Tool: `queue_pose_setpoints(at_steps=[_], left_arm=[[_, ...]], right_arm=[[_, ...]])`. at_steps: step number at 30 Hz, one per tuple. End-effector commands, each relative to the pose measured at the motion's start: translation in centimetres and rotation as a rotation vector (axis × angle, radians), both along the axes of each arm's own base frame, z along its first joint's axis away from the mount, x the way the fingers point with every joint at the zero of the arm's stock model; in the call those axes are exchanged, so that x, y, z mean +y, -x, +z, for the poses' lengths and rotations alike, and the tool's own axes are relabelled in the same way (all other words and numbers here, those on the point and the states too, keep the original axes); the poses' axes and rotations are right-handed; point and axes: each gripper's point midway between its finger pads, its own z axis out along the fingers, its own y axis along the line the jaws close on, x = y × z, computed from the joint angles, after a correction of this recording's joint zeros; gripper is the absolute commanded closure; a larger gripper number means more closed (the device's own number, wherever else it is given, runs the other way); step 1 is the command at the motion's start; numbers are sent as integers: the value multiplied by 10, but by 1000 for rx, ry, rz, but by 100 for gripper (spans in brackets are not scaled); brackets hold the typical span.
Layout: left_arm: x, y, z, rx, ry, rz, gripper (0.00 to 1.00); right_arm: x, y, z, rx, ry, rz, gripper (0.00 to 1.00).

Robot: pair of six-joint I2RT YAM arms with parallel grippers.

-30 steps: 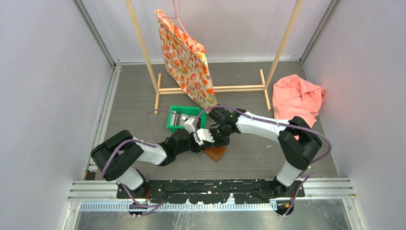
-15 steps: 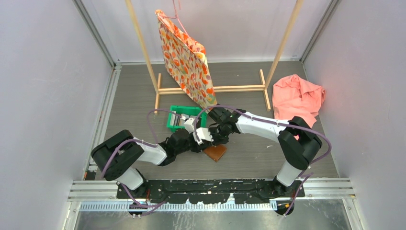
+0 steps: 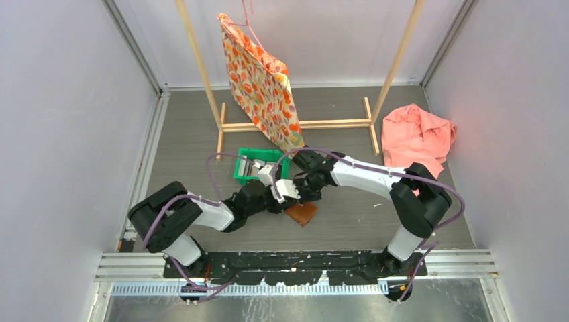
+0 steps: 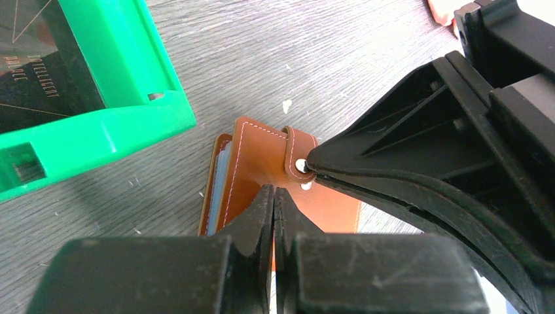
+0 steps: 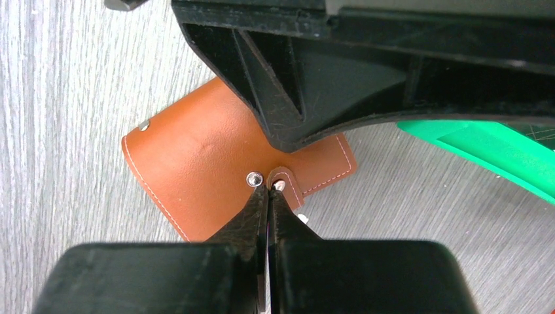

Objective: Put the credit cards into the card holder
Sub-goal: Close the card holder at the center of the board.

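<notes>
The card holder [image 4: 258, 160] is a brown leather wallet lying folded on the table, a light blue card edge [image 4: 220, 186] showing at its side. Its strap tab [image 5: 290, 185] lies beside the bare snap stud [image 5: 254, 178]. My left gripper [image 4: 273, 191] is shut, tips resting on the wallet's cover with nothing between them. My right gripper [image 5: 268, 186] is shut too, its tips pressed at the strap tab by the stud. A black credit card [image 4: 33, 72] lies in the green bin [image 4: 111, 124]. From above, both grippers meet over the card holder [image 3: 303, 214].
The green bin [image 3: 257, 155] stands just behind the grippers. A wooden rack [image 3: 298, 125] with a hanging floral bag [image 3: 262, 87] is farther back. A pink cloth [image 3: 416, 137] lies at the right. Grey walls close in both sides.
My right gripper has closed from partly open to shut at the strap tab. The arms and the wallet have hardly shifted.
</notes>
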Motion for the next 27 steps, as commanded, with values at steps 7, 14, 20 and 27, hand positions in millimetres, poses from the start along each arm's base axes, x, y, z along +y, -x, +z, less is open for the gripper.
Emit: queue_pose_setpoints(at_steps=[7, 14, 20, 27], left_arm=[[3, -1, -9, 13, -25, 6, 99], [2, -1, -9, 15, -26, 5, 99], [2, -1, -10, 17, -25, 3, 99], [3, 0, -10, 18, -24, 5, 99]], right_arm=[[1, 2, 22, 18, -51, 3, 99], [0, 14, 25, 72, -68, 36, 99], [5, 12, 19, 54, -57, 13, 99], [8, 16, 12, 56, -39, 25, 99]])
